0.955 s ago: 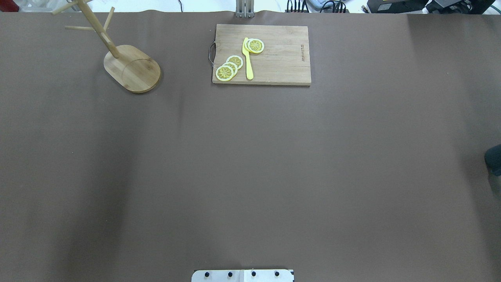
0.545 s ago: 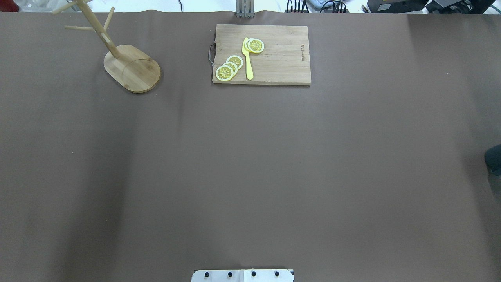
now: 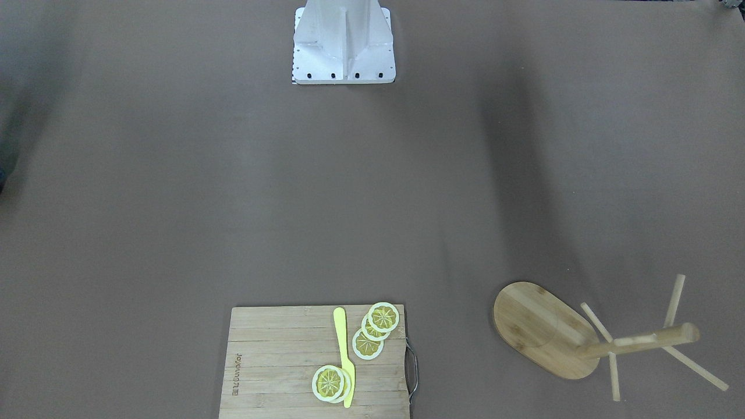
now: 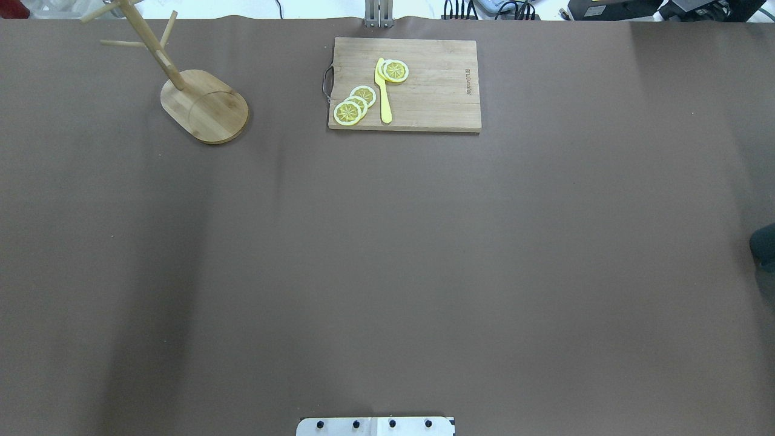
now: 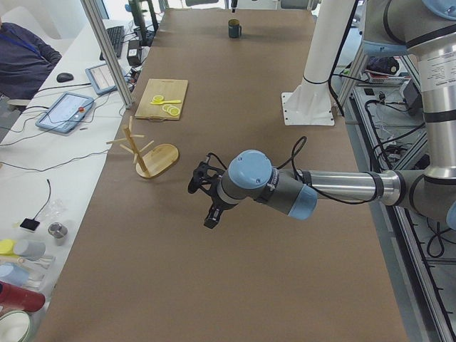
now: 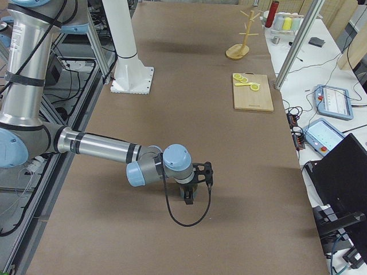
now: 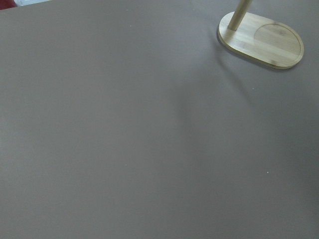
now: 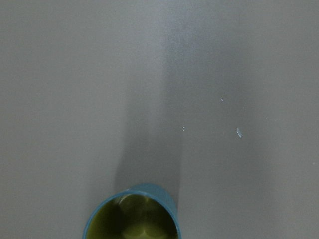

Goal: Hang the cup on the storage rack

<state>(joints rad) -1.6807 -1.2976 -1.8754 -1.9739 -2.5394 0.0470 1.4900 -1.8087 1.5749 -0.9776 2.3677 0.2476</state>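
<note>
The slate-blue cup (image 8: 130, 214) with its olive inside stands upright at the bottom edge of the right wrist view. It sits at the top view's right edge (image 4: 764, 245) and at the far end in the exterior left view (image 5: 234, 28). The bamboo storage rack (image 4: 204, 106) stands at the far left with bare pegs, and its base shows in the left wrist view (image 7: 261, 37). My right gripper (image 6: 198, 177) hangs right over the cup (image 6: 188, 196). My left gripper (image 5: 201, 199) hovers above bare table, short of the rack (image 5: 146, 149). I cannot tell whether either is open or shut.
A wooden cutting board (image 4: 436, 91) with lemon slices (image 4: 354, 104) and a yellow knife (image 4: 383, 91) lies at the far middle. The robot's white base (image 3: 343, 46) stands at the near edge. Tablets and bottles sit on side tables beyond the brown table.
</note>
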